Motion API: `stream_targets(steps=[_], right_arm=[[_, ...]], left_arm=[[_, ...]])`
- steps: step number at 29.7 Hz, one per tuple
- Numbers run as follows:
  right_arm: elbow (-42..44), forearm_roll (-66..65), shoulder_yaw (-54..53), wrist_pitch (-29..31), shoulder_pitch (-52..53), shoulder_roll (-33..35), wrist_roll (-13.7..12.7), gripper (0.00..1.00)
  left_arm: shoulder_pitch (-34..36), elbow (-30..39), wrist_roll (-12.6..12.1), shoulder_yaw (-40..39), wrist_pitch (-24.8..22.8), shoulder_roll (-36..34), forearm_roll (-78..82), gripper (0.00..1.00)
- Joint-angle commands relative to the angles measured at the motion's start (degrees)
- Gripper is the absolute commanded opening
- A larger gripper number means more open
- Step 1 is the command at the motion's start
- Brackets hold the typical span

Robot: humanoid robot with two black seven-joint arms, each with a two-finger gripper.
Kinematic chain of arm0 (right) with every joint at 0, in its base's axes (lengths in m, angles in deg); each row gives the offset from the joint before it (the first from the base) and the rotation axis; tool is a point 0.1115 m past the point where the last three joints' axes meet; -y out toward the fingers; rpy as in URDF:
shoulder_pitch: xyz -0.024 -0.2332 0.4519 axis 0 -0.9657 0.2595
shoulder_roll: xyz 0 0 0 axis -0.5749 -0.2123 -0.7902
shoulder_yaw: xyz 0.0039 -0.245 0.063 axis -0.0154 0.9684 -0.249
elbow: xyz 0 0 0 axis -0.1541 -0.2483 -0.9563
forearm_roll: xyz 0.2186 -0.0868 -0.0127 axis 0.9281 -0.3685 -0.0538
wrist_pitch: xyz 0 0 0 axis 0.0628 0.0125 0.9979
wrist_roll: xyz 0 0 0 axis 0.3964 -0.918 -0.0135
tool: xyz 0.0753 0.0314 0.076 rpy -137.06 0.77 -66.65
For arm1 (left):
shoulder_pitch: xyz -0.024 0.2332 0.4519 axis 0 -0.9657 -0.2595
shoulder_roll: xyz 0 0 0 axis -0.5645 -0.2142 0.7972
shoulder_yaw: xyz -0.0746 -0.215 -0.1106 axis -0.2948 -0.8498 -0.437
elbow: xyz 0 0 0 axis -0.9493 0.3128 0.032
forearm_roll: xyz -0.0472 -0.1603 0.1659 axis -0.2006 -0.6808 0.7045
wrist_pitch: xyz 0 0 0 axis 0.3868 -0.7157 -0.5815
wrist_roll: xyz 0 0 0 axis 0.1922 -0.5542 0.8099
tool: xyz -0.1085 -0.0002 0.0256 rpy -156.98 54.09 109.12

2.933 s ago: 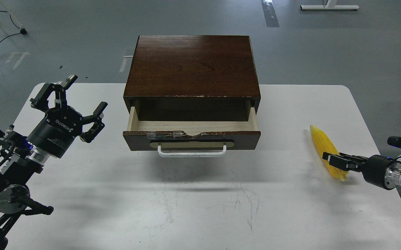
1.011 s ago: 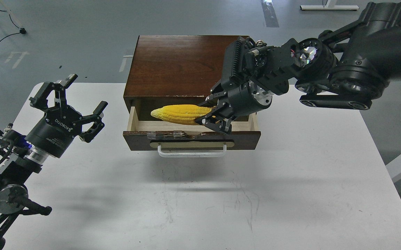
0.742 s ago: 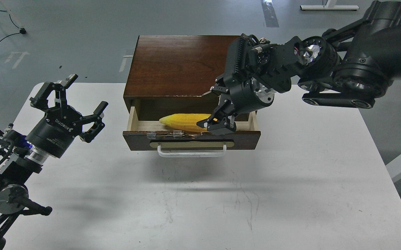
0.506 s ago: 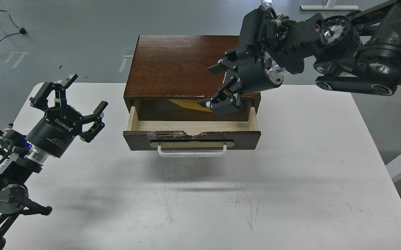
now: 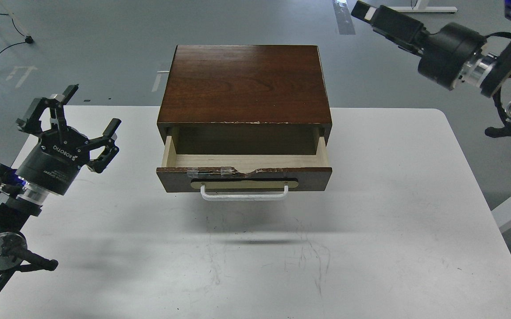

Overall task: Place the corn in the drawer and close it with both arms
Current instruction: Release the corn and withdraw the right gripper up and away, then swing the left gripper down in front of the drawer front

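now our left gripper (image 5: 67, 122) hangs with fingers spread beside the open drawer (image 5: 244, 177); our right gripper's state we cannot tell

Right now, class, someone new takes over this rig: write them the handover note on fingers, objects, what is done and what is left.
Left gripper: fingers spread open, empty, raised left of the drawer.
Right gripper: up at top right, clear of the table; cannot tell whether its fingers are open or closed, nothing visible in them.
Corn: not visible anywhere; the drawer's visible inside shows only pale wood.
Drawer: pulled open, white handle facing me, untouched.
Left: confirm the corn is inside, then push the drawer shut with both arms.
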Motion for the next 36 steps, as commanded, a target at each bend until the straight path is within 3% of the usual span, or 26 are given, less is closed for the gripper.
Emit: stream_targets(steps=[1,8,11,17,19,27,33,36], right_arm=[[0.19,11.83,-9.78,0.38,-14.56,-0.08,0.02,1.00],[6.50,26.28,-11.12,10.22,-22.14,-1.65,0.02,1.00],[10.11,26.47,-10.95,10.40,-24.17,-4.02,0.02,1.00],[12.66,26.38,-10.94,10.49,-25.41,-4.82,0.02,1.00],[13.02,26.38,-10.95,10.40,-25.49,-4.91,0.02,1.00],[14.34,26.38,-10.77,10.49,-26.29,-5.00,0.02,1.00],[14.51,26.38,-10.77,10.58,-27.16,-5.00,0.02,1.00],[14.51,26.38,-10.77,10.49,-27.52,-5.00,0.02,1.00]], left_arm=[[2.74,0.75,0.04,-0.11,0.00,-1.90,1.23,1.00],[14.76,5.93,0.04,-0.11,0.00,-4.63,12.80,1.00],[21.35,9.44,0.04,-0.02,0.00,-4.11,24.48,1.00],[27.35,16.21,0.04,1.38,0.00,0.89,41.18,1.00],[27.36,18.25,0.04,2.35,0.00,2.40,46.41,1.00],[27.36,24.66,0.04,20.78,0.00,7.85,72.23,0.99],[24.73,24.66,0.04,27.83,0.00,10.31,78.41,0.96],[21.12,24.49,0.04,29.33,0.00,10.49,78.49,0.89]])
